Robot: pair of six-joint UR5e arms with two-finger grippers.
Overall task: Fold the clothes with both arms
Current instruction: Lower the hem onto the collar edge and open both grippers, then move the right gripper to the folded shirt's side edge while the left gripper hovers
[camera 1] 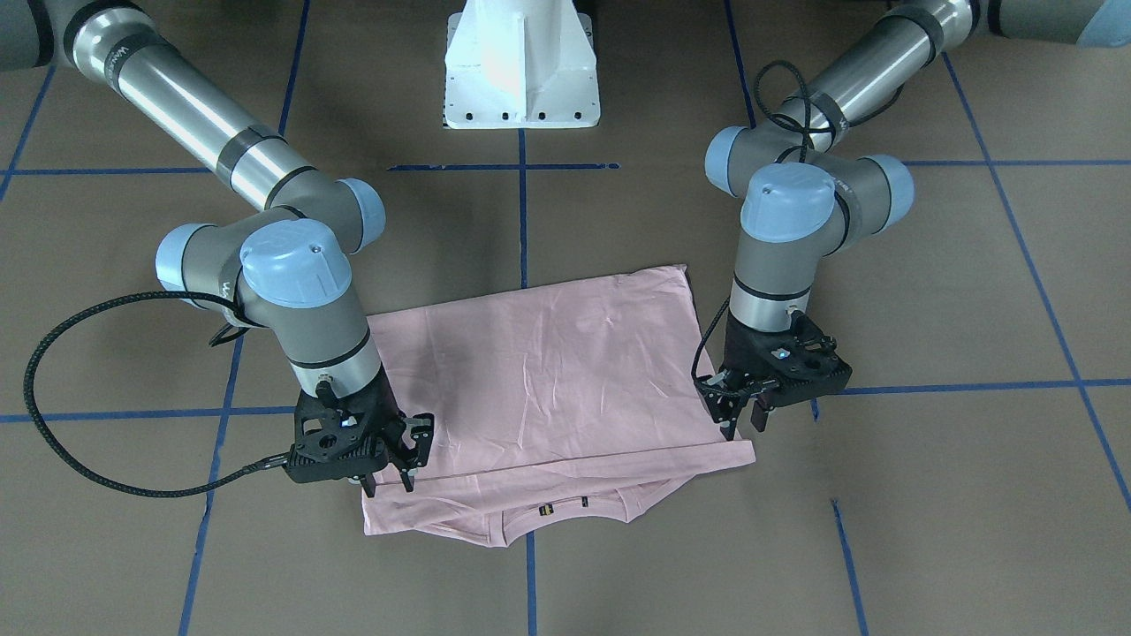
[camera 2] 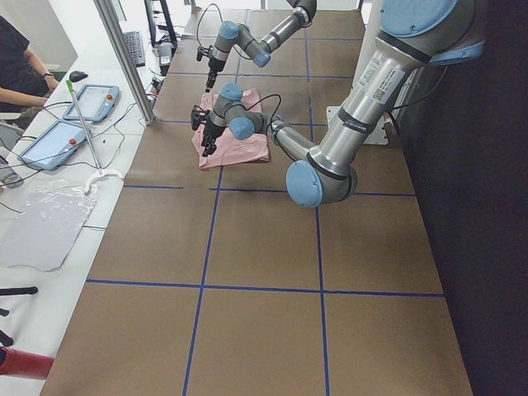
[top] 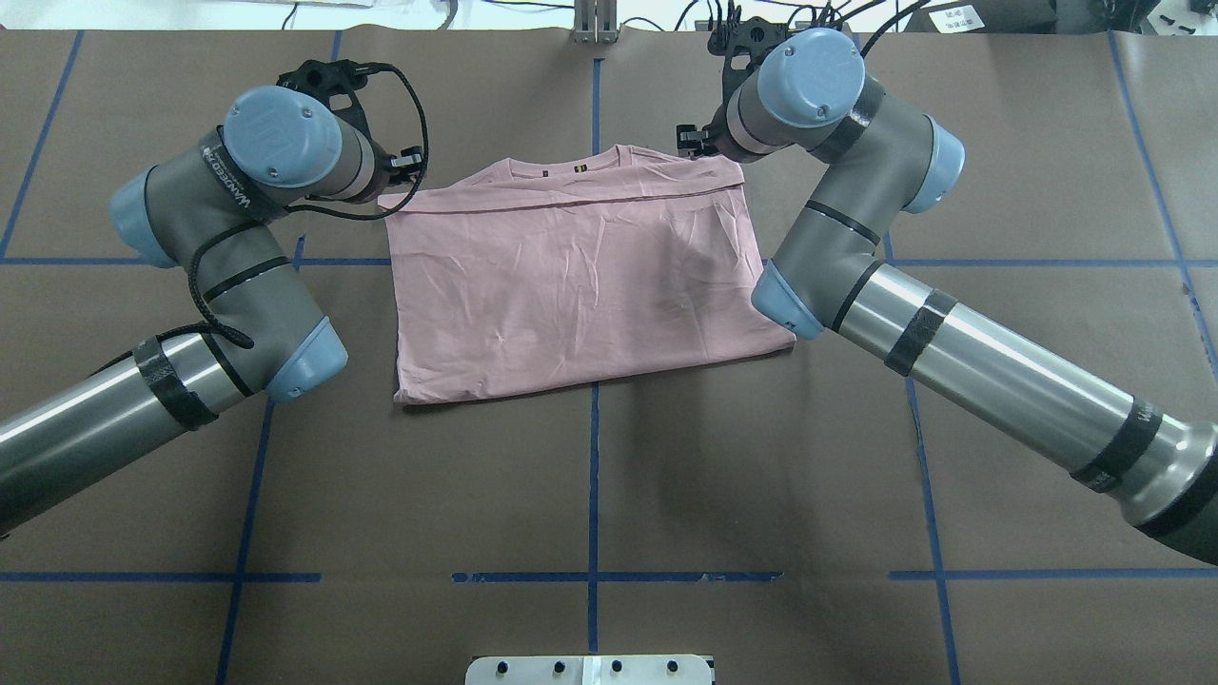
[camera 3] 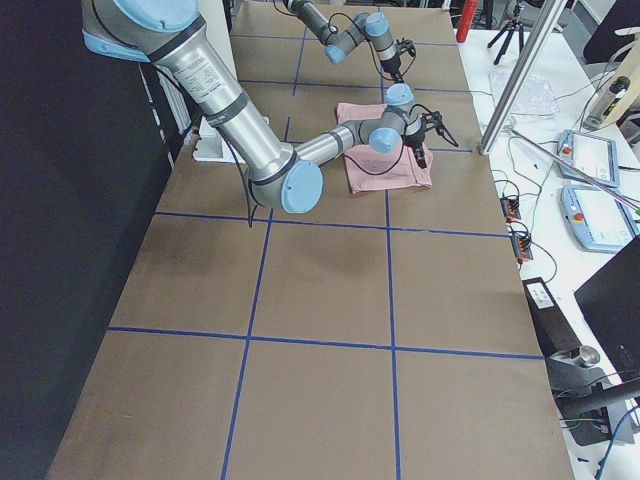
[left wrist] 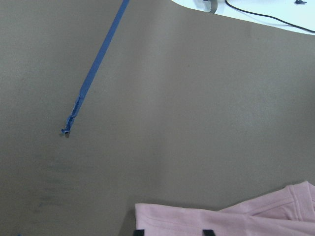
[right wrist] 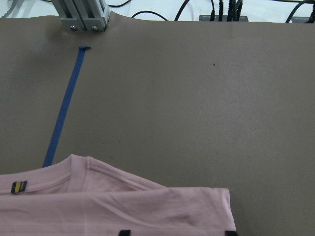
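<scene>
The T-shirt lies flat near the middle of the table, folded to a rough rectangle, with no sleeve showing. Its upper layer ends in a straight free edge just short of the collar. The collar is on the side away from the robot's base, with its small label exposed. Judgement: a hem-to-collar fold is laid down, and the offset leaves the neckline uncovered.

The left gripper stands at one end of that free edge and the right gripper at the other, both pointing down. Working the two corners as a pair keeps the edge straight across the full width of the garment.

Both grippers have their fingers spread apart. In each wrist view the fingertips appear as two separate dark tabs, with pink cloth lying flat beneath them and not pinched. Neither gripper has hold of anything. The tips do not touch the cloth.

Judgement: the cloth bears creases but lies stable. A further fold across the width would call for a fresh grasp at the corners.
</scene>
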